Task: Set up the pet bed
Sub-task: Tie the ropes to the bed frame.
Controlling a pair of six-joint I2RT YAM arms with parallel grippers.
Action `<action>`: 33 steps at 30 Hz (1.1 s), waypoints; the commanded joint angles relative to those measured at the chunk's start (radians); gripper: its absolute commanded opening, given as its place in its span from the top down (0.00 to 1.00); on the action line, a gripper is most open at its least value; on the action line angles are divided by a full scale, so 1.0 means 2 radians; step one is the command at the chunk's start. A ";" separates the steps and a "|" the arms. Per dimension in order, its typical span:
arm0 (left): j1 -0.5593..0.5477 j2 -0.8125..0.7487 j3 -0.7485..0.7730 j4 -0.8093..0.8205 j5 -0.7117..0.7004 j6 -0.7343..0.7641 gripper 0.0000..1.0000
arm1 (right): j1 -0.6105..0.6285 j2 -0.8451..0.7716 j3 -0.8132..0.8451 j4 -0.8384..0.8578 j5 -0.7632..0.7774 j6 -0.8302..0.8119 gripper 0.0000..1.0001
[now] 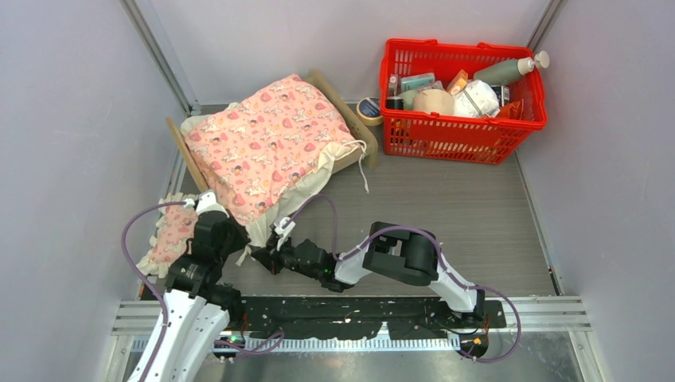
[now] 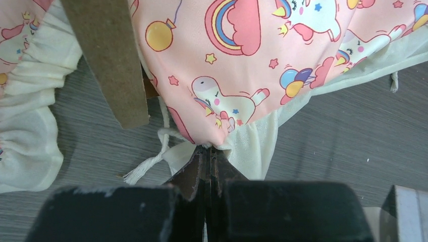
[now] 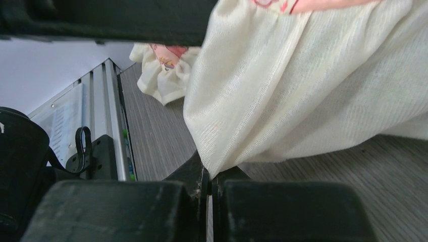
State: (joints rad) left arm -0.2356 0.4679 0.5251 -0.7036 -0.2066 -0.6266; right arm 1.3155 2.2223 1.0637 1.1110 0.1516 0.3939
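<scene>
Fingers pressed together, the left gripper (image 2: 208, 150) pinches the blanket (image 2: 242, 65) at its hem. A board of the pet bed (image 2: 106, 60) stands just left of it, and the pillow (image 2: 25, 126) lies beyond.

The right gripper (image 3: 209, 174) is likewise clamped on the blanket's cream frill, with the side rail (image 3: 108, 116) to its left.

From above, the pet bed lies diagonally at the rear left under the blanket. A tape roll (image 1: 368, 109) sits between it and the red basket (image 1: 462, 131). The pillow crowds the left arm. Bare table (image 1: 477, 215) lies to the right.

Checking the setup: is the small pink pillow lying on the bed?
No, the pillow lies on the table beside the pet bed.
</scene>
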 commanded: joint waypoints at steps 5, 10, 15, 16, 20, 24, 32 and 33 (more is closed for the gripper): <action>-0.001 0.016 -0.007 0.029 -0.003 -0.002 1.00 | 0.004 0.008 0.007 0.109 -0.010 -0.054 0.95; -0.001 0.031 -0.007 0.024 -0.024 -0.001 1.00 | 0.005 0.012 0.004 0.133 -0.019 -0.061 0.95; -0.001 0.037 0.002 0.012 -0.040 0.004 1.00 | 0.006 0.019 -0.004 0.151 -0.020 -0.058 0.95; -0.001 0.035 0.005 0.011 -0.039 0.005 1.00 | 0.005 0.020 -0.004 0.151 -0.020 -0.057 0.95; -0.001 0.026 0.029 -0.006 -0.027 0.015 0.83 | 0.006 0.020 -0.004 0.147 -0.014 -0.055 0.95; -0.001 0.012 0.053 -0.022 -0.001 0.025 0.62 | 0.005 0.020 -0.004 0.141 -0.011 -0.054 0.95; -0.001 -0.018 0.051 -0.038 0.047 0.000 0.57 | 0.005 0.017 -0.002 0.132 -0.011 -0.053 0.95; -0.001 -0.021 0.054 -0.044 0.046 0.002 0.57 | 0.005 0.017 -0.001 0.131 -0.011 -0.053 0.95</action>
State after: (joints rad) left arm -0.2359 0.4465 0.5991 -0.7586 -0.1581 -0.6106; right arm 1.3167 2.2585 1.0557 1.3308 0.1223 0.2977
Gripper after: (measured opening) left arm 0.428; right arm 0.060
